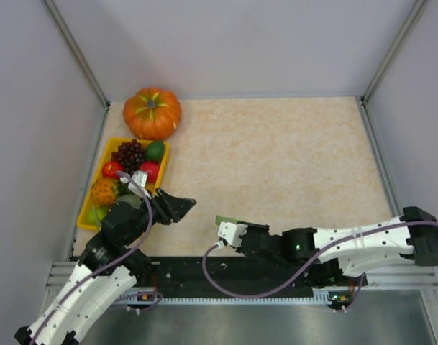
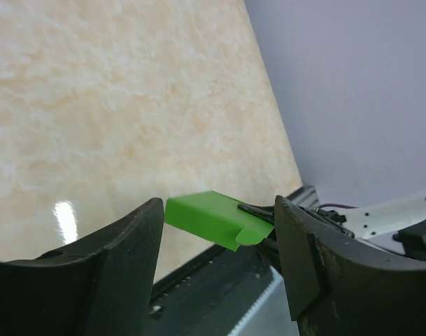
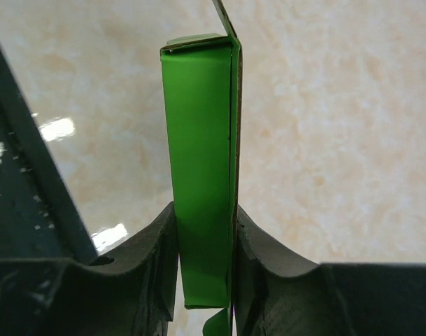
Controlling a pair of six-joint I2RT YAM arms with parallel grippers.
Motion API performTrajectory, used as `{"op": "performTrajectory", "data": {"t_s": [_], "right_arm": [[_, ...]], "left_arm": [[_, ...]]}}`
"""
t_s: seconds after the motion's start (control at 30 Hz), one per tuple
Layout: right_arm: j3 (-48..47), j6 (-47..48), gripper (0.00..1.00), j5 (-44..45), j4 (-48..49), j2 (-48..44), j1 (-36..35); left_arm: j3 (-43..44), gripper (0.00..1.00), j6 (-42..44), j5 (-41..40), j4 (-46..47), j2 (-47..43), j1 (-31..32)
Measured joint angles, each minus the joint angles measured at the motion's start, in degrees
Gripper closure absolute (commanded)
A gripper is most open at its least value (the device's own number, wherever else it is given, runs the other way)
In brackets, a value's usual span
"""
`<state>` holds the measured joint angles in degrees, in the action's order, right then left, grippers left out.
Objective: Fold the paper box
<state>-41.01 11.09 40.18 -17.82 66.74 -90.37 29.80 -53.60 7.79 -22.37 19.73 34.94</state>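
Near table edge, centre: paper box (image 1: 226,221) sits here, just ahead of the arm bases and well apart from the pumpkin (image 1: 152,113) and the yellow tray (image 1: 95,178) of fruit at the far left.
Paper box, form: pressed into a narrow green sleeve (image 3: 199,175). One thin flap stands out past its far end, and a rounded tab (image 2: 251,234) is turned over at one corner.
Right gripper (image 3: 204,231): clamped on the paper box, one finger on each broad face, gripping at the near end. Judged reason: this leaves the far end and its flaps free to be worked.
Left gripper (image 2: 218,206): jaws apart, nothing between them. It points at the free end of the paper box from the left, near it but not touching.
Box height: appears lifted off the table (image 1: 290,158); contact underneath cannot be confirmed.
Step in hand (judgement): one arm acts as a vice while the other lines up on the loose tab or flap.
Risk (judgement): thin card may buckle or slip sideways if pushed off its crease.
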Motion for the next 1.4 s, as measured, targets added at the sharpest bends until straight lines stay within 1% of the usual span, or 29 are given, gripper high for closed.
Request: {"op": "performTrajectory", "data": {"t_s": [0.03, 0.07, 0.17, 0.27, 0.3, 0.33, 0.43, 0.6, 0.7, 0.87, 1.03, 1.2, 1.3, 1.4], "right_arm": [[0.0, -1.1, 0.77, -2.1, -1.0, -0.4, 1.0], [-0.1, -2.4, 0.77, -6.0, -2.2, -0.7, 2.6], [-0.8, -5.0, 0.76, -15.1, -5.0, -0.6, 8.3], [-2.8, -6.1, 0.77, -22.0, -7.5, 1.2, 13.7], [-3.9, -6.3, 0.77, -24.1, -8.5, 2.4, 15.3], [-4.8, -6.4, 0.78, -25.6, -8.9, 3.5, 16.5], [-6.1, -6.4, 0.78, -30.4, -9.9, 5.6, 19.3], [-6.3, -6.2, 0.8, -37.5, -10.9, 6.5, 23.1], [-6.3, -6.2, 0.8, -40.4, -10.9, 7.1, 25.5], [-6.3, -6.2, 0.8, -44.9, -10.4, 8.3, 28.2], [-6.3, -6.2, 0.81, -47.7, -9.4, 8.5, 29.1], [-6.3, -6.2, 0.83, -49.2, -9.1, 9.3, 29.4], [-6.3, -6.1, 0.83, -49.5, -8.7, 9.7, 29.4], [-6.3, -6.1, 0.83, -49.7, -8.5, 9.8, 29.4]], "left_arm": [[0.0, 0.34, 2.8, -0.9, -0.5, -2.1, 0.0], [-0.1, 0.35, 5.7, -1.2, -0.9, -3.5, 0.0], [-0.6, 0.38, 12.0, -1.1, -1.5, -2.9, 0.0], [-1.8, 0.47, 16.3, 0.9, -0.7, 1.3, 0.0], [-2.2, 0.54, 16.9, 1.6, -0.3, 2.5, 0.0], [-2.6, 0.56, 17.7, 2.4, 0.4, 4.0, 0.0], [-3.9, 0.58, 19.8, 5.1, 4.7, 7.3, 0.0], [-7.4, 0.57, 22.6, 9.2, 15.6, 11.6, 0.4], [-10.1, 0.54, 23.7, 11.2, 22.2, 13.3, 1.1], [-13.4, 0.54, 24.3, 16.0, 31.7, 18.0, 1.6], [-14.0, 0.55, 24.3, 20.5, 39.2, 24.0, 1.7], [-14.0, 0.55, 25.2, 21.9, 42.3, 27.4, 2.2], [-13.6, 0.6, 26.2, 21.9, 42.3, 28.3, 2.5], [-12.4, 0.62, 27.2, 23.0, 42.3, 29.9, 2.9]]}}
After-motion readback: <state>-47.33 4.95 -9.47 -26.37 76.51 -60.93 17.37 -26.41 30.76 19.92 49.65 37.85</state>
